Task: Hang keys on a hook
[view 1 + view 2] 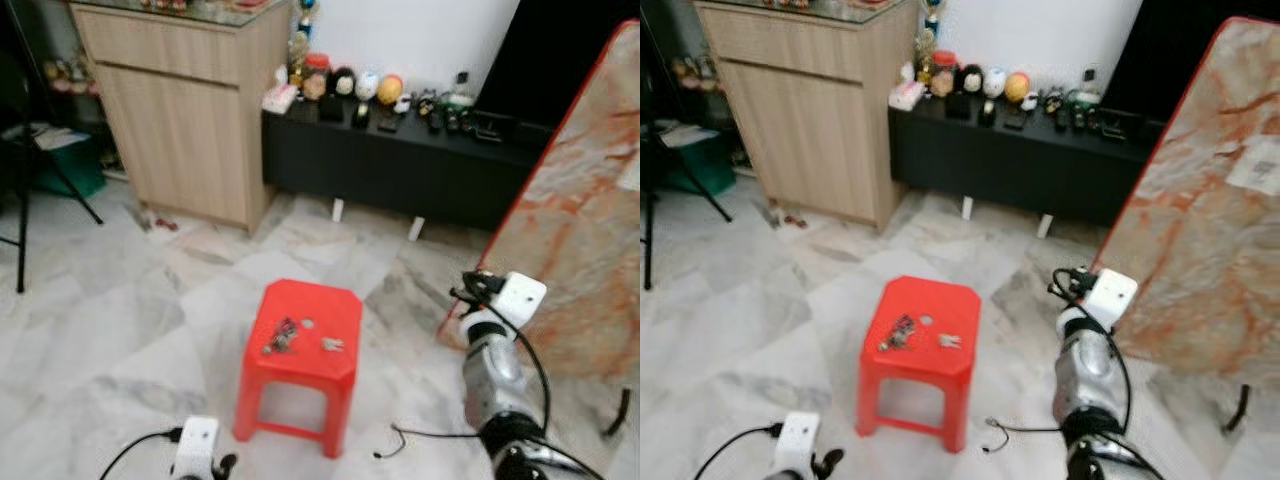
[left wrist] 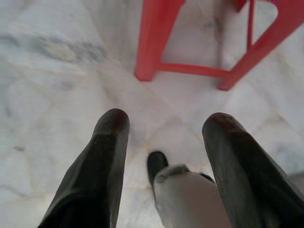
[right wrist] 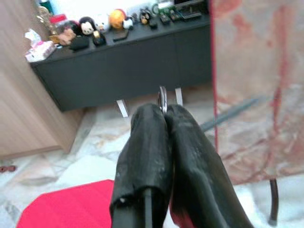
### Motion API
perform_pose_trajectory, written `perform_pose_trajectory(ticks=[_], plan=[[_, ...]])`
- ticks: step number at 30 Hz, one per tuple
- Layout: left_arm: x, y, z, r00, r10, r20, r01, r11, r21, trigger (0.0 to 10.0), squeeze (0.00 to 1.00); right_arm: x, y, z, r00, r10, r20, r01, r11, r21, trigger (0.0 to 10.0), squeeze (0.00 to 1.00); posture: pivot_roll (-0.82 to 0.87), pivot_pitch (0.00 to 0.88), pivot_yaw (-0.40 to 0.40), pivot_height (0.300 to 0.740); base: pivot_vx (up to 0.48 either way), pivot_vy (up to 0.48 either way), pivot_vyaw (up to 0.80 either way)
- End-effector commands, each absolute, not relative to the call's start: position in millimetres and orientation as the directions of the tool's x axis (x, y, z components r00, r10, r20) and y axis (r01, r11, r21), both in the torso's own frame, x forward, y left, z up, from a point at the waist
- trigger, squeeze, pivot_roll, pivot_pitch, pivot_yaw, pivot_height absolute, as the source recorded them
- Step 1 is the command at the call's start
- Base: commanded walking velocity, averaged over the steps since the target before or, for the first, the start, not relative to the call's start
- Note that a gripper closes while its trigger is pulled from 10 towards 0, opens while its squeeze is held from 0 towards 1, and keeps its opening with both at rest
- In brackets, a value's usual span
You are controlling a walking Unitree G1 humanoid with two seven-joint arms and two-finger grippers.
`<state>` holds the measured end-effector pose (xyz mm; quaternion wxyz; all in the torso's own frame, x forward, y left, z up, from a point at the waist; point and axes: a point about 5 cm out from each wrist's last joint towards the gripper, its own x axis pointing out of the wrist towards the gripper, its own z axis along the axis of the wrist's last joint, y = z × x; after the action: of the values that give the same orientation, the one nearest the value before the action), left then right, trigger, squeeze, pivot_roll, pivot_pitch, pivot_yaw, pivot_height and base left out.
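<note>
One key ring (image 3: 163, 99) is pinched between the closed fingers of the raised right gripper (image 3: 165, 114), more keys (image 1: 283, 335) lie on the stool (image 1: 300, 370), the left gripper (image 2: 164, 142) hangs spread low, and hanging remains.

- Even, diffuse indoor lighting; bright overall, no hard glare.
- Soft blur across both eye views; small items on the black console (image 1: 400, 160) indistinct.
- Faint shadow under the red stool (image 1: 300, 350).
- Wrist views: black fingers (image 2: 99, 175) close, out of focus; background soft.
</note>
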<state>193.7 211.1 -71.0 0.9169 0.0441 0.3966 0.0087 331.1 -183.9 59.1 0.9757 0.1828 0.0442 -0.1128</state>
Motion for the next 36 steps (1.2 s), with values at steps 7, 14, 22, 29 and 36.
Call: perform_pose_trajectory(ticks=[7,14,22,29,36], plan=[[190.9,201.7,-74.6,0.670,0.020,-0.742,0.045,0.997,0.067,10.0,0.00,327.3,-214.9,66.0,0.925,-0.366,-0.102,0.379,0.874,0.303,10.0,0.00,0.07,0.014,-0.076,0.740,0.000,-0.295,0.00],[189.5,202.0,-75.2,0.667,0.015,-0.745,0.049,0.997,0.065,10.0,0.00,325.2,-221.2,65.6,0.903,-0.415,-0.109,0.428,0.855,0.292,10.0,0.00,0.08,0.010,-0.076,0.740,0.000,-0.283,0.00],[188.0,200.5,-76.1,0.665,0.008,-0.747,0.056,0.997,0.060,10.0,0.00,325.8,-213.2,61.4,0.913,-0.387,-0.132,0.409,0.866,0.289,10.0,0.00,0.08,0.000,-0.077,0.740,0.000,-0.283,0.00],[187.3,200.2,-76.5,0.661,-0.001,-0.750,0.068,0.996,0.058,10.0,0.00,323.9,-210.2,57.2,0.909,-0.389,-0.150,0.416,0.861,0.293,10.0,0.00,0.08,0.000,-0.065,0.740,0.000,-0.308,0.00],[188.3,199.6,-76.1,0.661,-0.009,-0.751,0.082,0.995,0.060,10.0,0.00,322.6,-206.0,54.4,0.913,-0.377,-0.156,0.408,0.864,0.296,10.0,0.00,0.08,0.000,-0.064,0.740,0.000,-0.308,0.00]])
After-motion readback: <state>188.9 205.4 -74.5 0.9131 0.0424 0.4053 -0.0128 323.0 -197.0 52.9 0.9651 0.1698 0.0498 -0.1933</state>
